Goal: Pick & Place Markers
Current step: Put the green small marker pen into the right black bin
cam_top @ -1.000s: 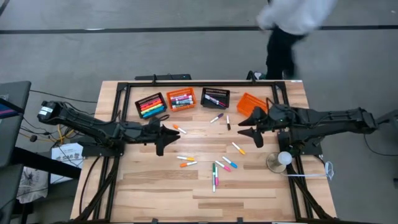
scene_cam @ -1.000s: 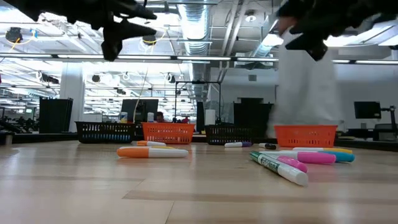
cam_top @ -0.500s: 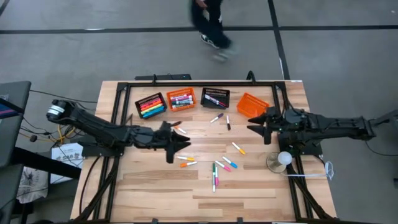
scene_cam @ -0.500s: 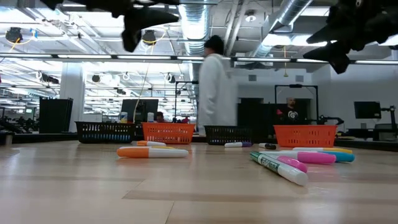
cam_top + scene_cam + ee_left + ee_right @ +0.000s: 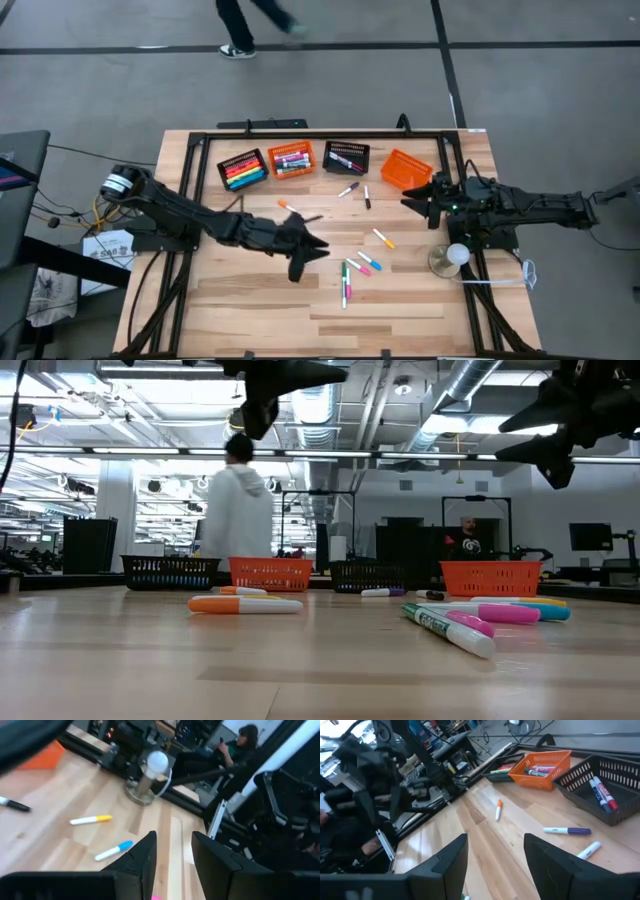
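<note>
Starting at nine o'clock on the desk [image 5: 240, 300], your left arm reaches in from the edge toward the middle, and your left gripper [image 5: 305, 252] hangs above the wood just left of the scattered markers [image 5: 358, 265]; its fingers [image 5: 142, 855] stand a little apart with nothing between them, and past them you can see a yellow-capped marker [image 5: 91, 820] and a blue-capped marker [image 5: 114, 850] lying on the boards. Along twelve o'clock sit four baskets in a row: a black basket [image 5: 243, 169] full of coloured markers, an orange basket [image 5: 291, 159] with more, a second black basket [image 5: 346, 157] holding a few, and a tilted orange basket [image 5: 405, 168] at about one o'clock. Just below the row you have an orange-capped marker [image 5: 288, 207], a purple-capped marker [image 5: 348, 190] and a black marker [image 5: 366, 197] lying loose. Near the centre, toward five o'clock, a small cluster lies flat: green, pink and blue-capped ones close together, with a yellow-capped one slightly apart. In the low view a pink marker [image 5: 500, 614] and a green-printed marker [image 5: 447, 629] lie nearest. At three o'clock your right gripper [image 5: 422, 197] hovers beside the tilted orange basket, its fingers [image 5: 451, 860] partly open and empty. A person in a white coat [image 5: 238, 510] stands beyond the desk.
</note>
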Robot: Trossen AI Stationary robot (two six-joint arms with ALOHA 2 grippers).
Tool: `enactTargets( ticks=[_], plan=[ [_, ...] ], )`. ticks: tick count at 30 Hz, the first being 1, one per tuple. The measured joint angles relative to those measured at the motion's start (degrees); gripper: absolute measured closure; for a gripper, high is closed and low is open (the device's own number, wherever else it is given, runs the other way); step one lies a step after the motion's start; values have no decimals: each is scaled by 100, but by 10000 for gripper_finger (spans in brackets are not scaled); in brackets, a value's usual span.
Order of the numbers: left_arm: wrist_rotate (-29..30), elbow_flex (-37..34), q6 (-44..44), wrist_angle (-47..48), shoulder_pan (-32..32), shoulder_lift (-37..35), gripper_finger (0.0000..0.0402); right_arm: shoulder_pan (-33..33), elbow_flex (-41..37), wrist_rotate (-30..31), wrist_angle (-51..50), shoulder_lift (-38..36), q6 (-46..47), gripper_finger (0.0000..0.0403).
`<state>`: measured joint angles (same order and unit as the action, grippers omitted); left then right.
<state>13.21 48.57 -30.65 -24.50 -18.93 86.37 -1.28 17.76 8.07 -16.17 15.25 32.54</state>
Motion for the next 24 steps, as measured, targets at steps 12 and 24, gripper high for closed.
enactTargets(
  ticks=[12, 24],
  plan=[
    [68, 503, -1126, 18, -424, 934, 280, 0, 0, -38, 0, -2, -89, 220],
    [518, 1706, -1897, 10, -381, 2146, 280, 13, 0, -63, 3, 0, -269, 219]
  ],
)
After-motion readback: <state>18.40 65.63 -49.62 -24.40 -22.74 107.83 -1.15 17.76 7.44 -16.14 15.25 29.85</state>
